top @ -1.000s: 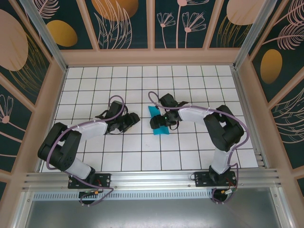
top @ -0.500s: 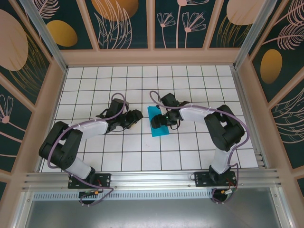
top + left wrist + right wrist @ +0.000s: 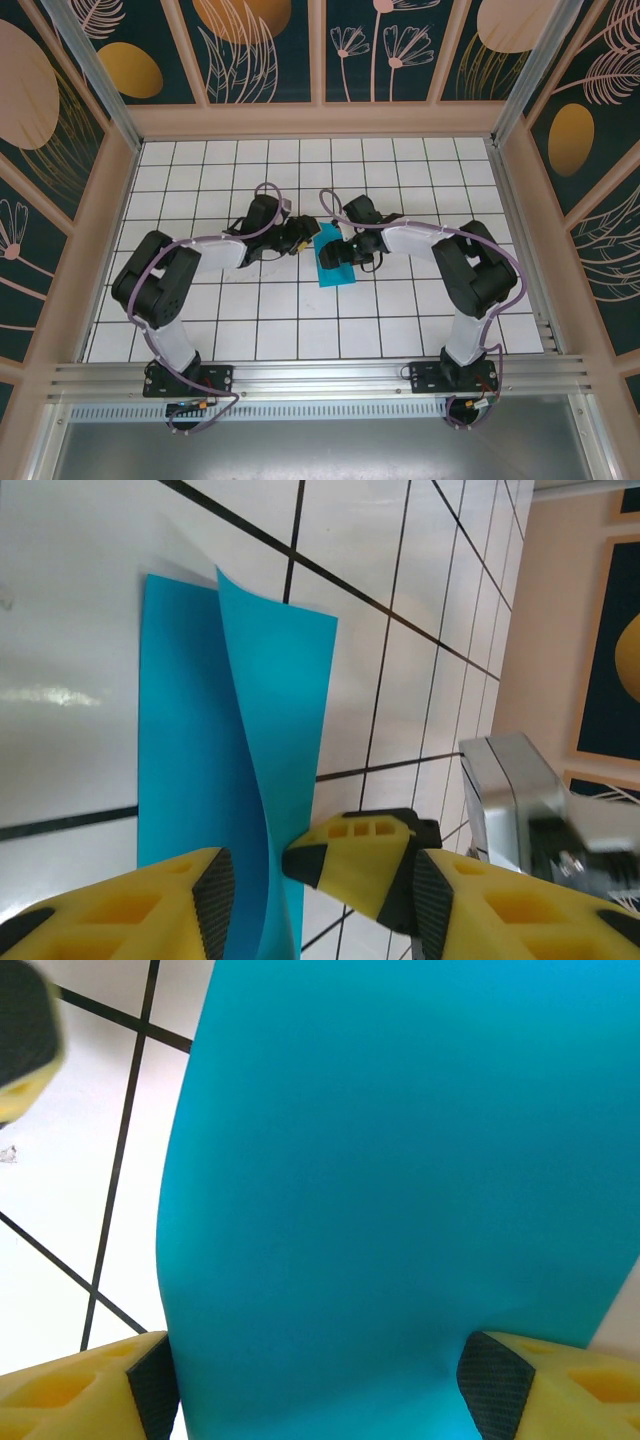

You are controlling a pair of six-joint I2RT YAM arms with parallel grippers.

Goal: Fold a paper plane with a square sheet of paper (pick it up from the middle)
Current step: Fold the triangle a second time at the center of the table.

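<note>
The square sheet of paper [image 3: 333, 275] lies mid-table, folded to a teal strip; in the left wrist view the paper [image 3: 190, 730] has its top layer curling up off the tiles. My left gripper [image 3: 303, 238] is at the strip's left edge, open [image 3: 323, 900], with the raised flap just inside its left pad. My right gripper [image 3: 338, 252] hovers over the strip, open [image 3: 322, 1385], its pads beside the paper [image 3: 400, 1160], which bows up between them. One right fingertip [image 3: 305, 865] touches the raised flap. A left fingertip [image 3: 20, 1040] shows at top left.
The white tiled table [image 3: 250, 330] is boxed in by patterned walls [image 3: 320, 120] at the back and both sides. An aluminium rail [image 3: 320, 380] runs along the near edge by the arm bases. Both arms meet at the table's centre.
My left arm has swung right and slightly away, bringing its gripper from a tile left of the paper up to the paper's edge. The right gripper has hardly moved.
</note>
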